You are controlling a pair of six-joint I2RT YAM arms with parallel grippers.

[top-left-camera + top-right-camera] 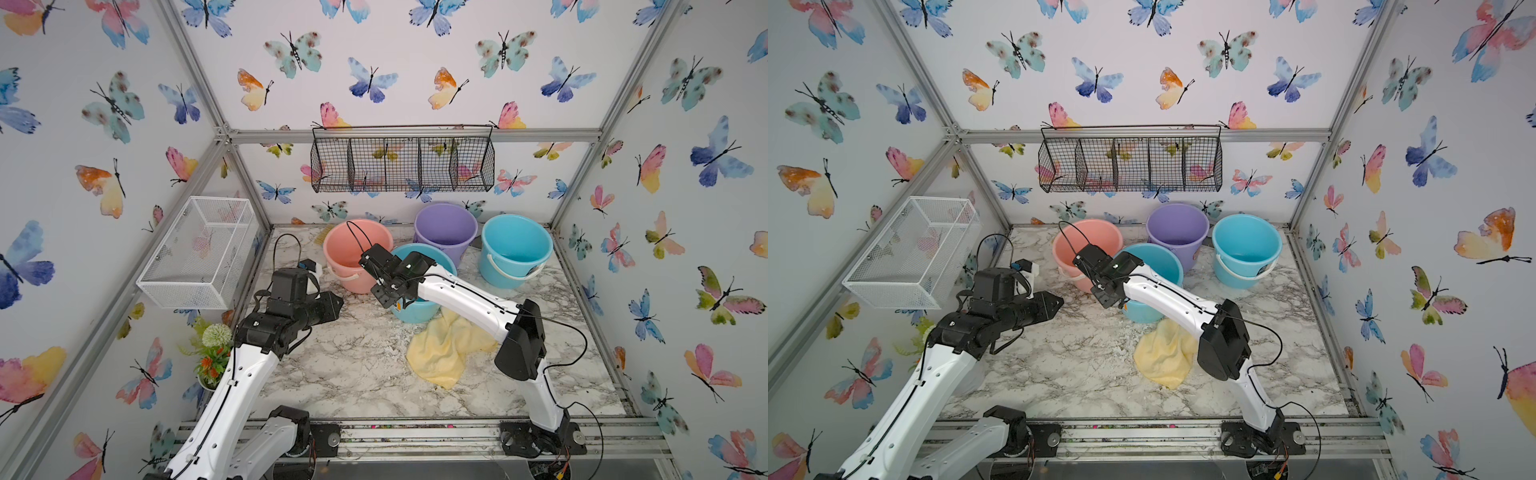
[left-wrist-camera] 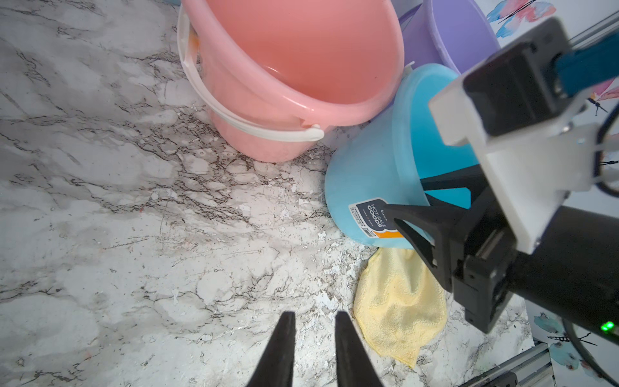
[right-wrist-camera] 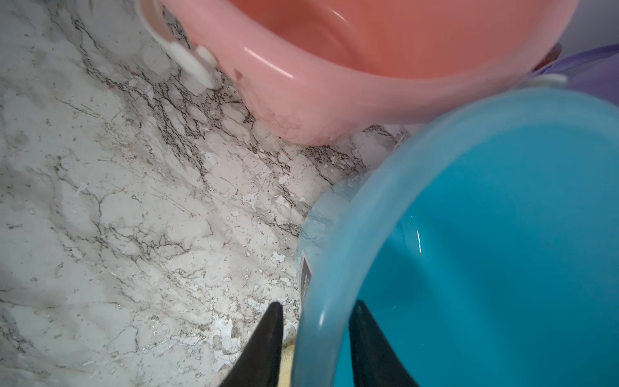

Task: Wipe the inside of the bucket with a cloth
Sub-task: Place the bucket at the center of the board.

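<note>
A light blue bucket (image 1: 419, 311) (image 1: 1142, 311) (image 2: 365, 174) (image 3: 485, 251) stands mid-table, close to the pink and purple ones. My right gripper (image 1: 388, 297) (image 2: 403, 194) (image 3: 318, 311) straddles its near rim, one finger inside and one outside. The jaws are open, and a gap shows between the outer finger and the wall. The pale yellow cloth (image 1: 440, 353) (image 1: 1163, 357) (image 2: 398, 301) lies crumpled on the table, one end at the bucket's base, partly hidden by the right arm. My left gripper (image 1: 338, 299) (image 1: 1061, 300) (image 2: 315, 315) hovers left of the bucket, slightly open and empty.
A pink bucket (image 1: 353, 257), a purple bucket (image 1: 444, 228) and a second blue bucket (image 1: 515, 249) crowd the back of the marble table (image 1: 353, 365). A white wire basket (image 1: 199, 249) hangs on the left wall and a black one (image 1: 403, 162) on the back wall. A small plant (image 1: 214, 349) stands front left.
</note>
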